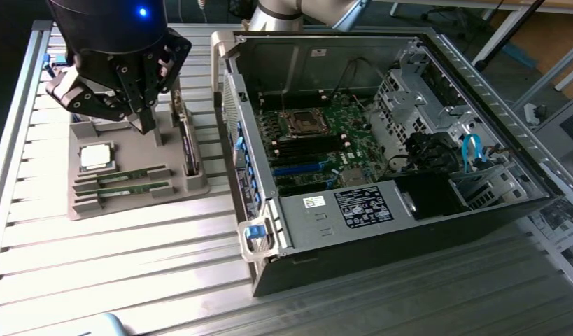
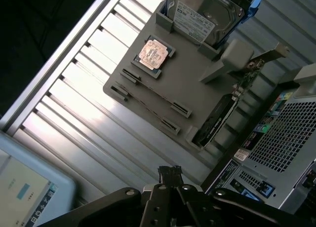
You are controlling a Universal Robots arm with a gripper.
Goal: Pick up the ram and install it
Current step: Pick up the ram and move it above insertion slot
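The ram (image 1: 127,175) lies in the gray tray (image 1: 118,204), on the near side of the gripper (image 1: 144,126).
The arm points down over the tray, fingers together and empty.

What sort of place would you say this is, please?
Probably a robotics lab's computer-assembly test bench: an opened black desktop computer case with its green motherboard exposed, a grey moulded holder tray carrying green ram sticks, all on a ribbed aluminium table under a black robot gripper.

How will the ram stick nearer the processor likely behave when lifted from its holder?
The ram stick is probably stiff and light, being a thin flat board. Standing on edge in the holder's slots, it may bind if tilted.
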